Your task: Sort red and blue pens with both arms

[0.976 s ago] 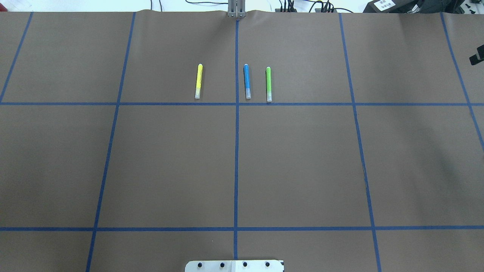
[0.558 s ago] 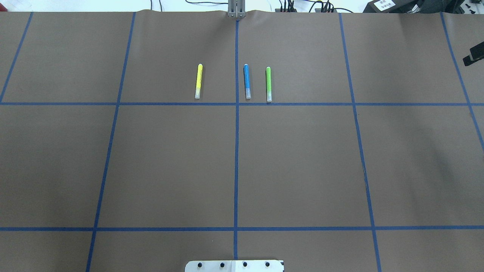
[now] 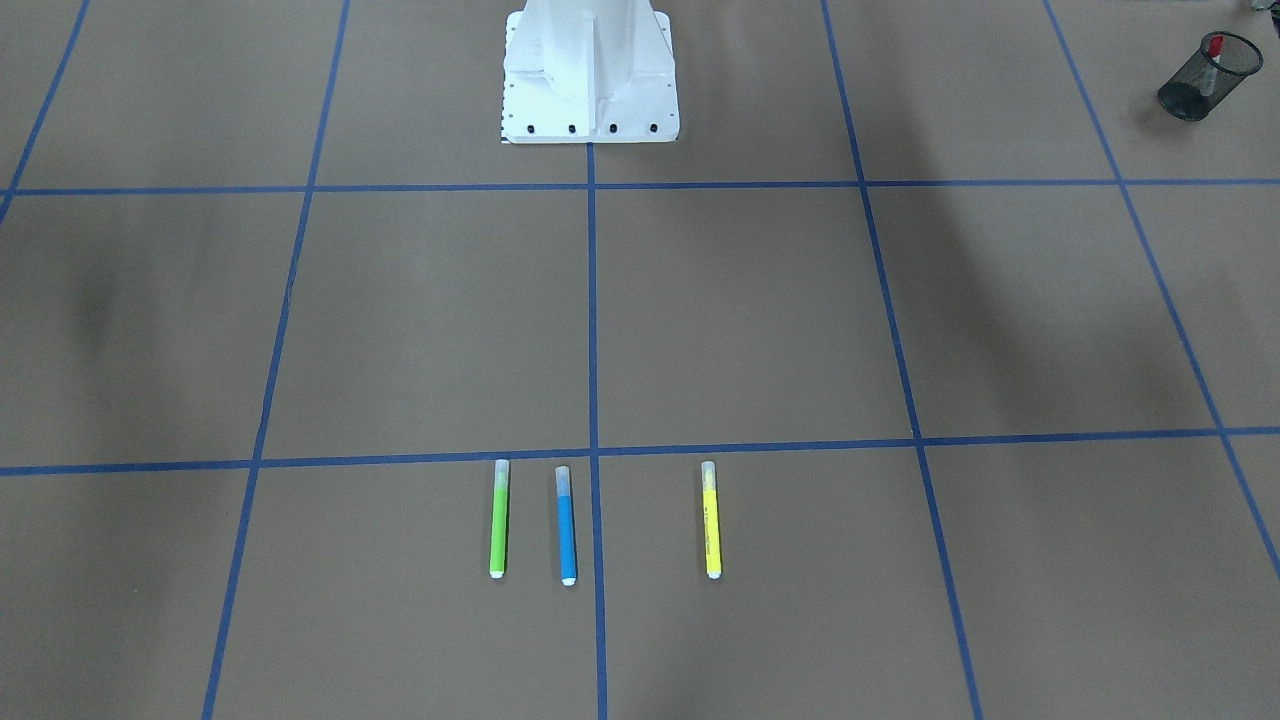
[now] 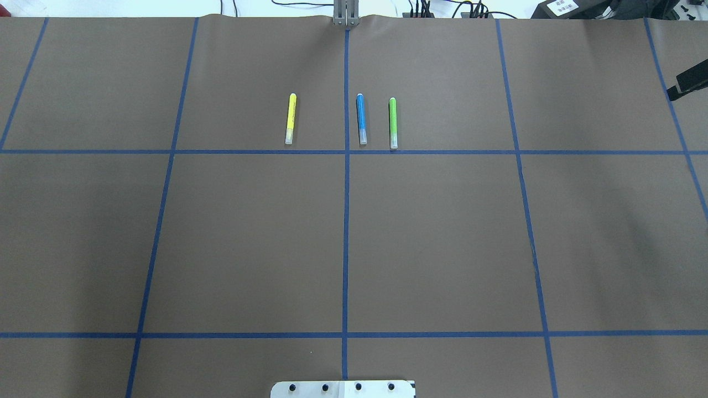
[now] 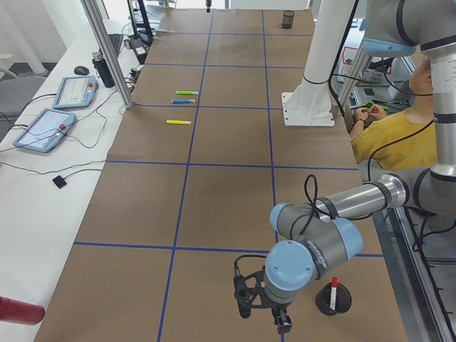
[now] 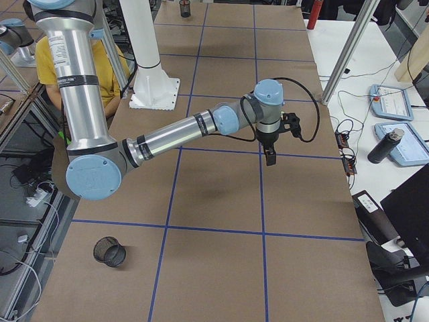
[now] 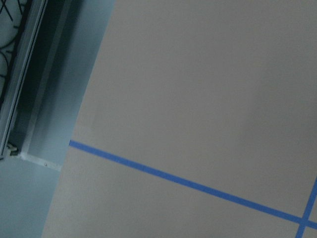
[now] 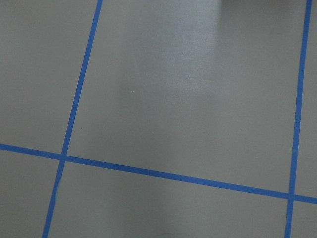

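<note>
The blue pen (image 4: 361,119) lies on the brown table beside the centre tape line, also seen from the front (image 3: 566,525). The red pen (image 3: 1213,50) stands in a black mesh cup (image 3: 1195,78) at the table's end on my left side (image 5: 333,293). My left gripper (image 5: 263,318) hangs beside that cup, and it is open. My right gripper (image 6: 270,157) hovers over the tape grid far from the pens. Only a black edge of it (image 4: 687,83) shows in the overhead view, its state unclear.
A green marker (image 4: 393,122) and a yellow marker (image 4: 290,118) lie either side of the blue pen. A second mesh cup (image 6: 109,251) stands at the table's right end. The white robot base (image 3: 590,70) sits mid-table. A person (image 5: 395,139) sits behind the robot.
The black part of my right gripper at the overhead view's right edge has come further into the frame. The three markers have not moved.
</note>
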`<act>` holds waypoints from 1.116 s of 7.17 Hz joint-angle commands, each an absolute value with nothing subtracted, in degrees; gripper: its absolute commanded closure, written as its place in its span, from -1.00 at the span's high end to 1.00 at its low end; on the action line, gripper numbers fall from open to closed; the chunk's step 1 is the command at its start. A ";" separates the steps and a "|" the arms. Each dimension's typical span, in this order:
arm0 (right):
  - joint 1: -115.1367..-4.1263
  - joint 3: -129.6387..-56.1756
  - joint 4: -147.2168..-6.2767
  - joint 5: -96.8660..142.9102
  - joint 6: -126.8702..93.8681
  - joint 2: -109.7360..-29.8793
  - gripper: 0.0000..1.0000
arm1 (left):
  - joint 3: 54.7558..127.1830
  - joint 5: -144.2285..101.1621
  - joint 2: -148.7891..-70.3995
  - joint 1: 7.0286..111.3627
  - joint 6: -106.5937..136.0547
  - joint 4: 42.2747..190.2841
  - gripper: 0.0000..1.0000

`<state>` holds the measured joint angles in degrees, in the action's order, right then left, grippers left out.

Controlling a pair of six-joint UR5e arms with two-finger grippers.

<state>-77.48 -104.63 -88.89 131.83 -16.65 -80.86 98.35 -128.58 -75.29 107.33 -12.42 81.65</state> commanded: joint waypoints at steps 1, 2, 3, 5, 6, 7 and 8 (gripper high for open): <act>-75.69 -105.46 -88.86 132.01 -19.40 -80.86 1.00 | 103.17 -129.02 -80.66 96.55 -4.50 82.18 1.00; -73.59 -106.60 -88.94 131.75 -24.38 -79.38 1.00 | 103.27 -129.11 -83.55 94.50 -4.92 82.61 1.00; -70.61 -106.44 -89.21 131.57 -30.61 -76.58 1.00 | 103.10 -129.11 -85.76 91.44 -4.83 84.44 1.00; -61.22 -104.08 -89.65 125.97 -44.05 -68.95 1.00 | 103.01 -129.11 -86.13 89.39 -4.66 87.61 1.00; -57.95 -99.80 -89.65 124.21 -49.95 -63.34 1.00 | 103.01 -129.11 -86.22 89.12 -4.75 87.80 1.00; -54.96 -94.97 -89.56 121.58 -54.27 -57.97 1.00 | 103.01 -129.63 -86.22 89.12 -4.83 87.80 1.00; -52.93 -89.53 -89.39 121.03 -56.93 -52.70 1.00 | 102.66 -131.38 -86.13 89.12 -4.83 87.80 1.00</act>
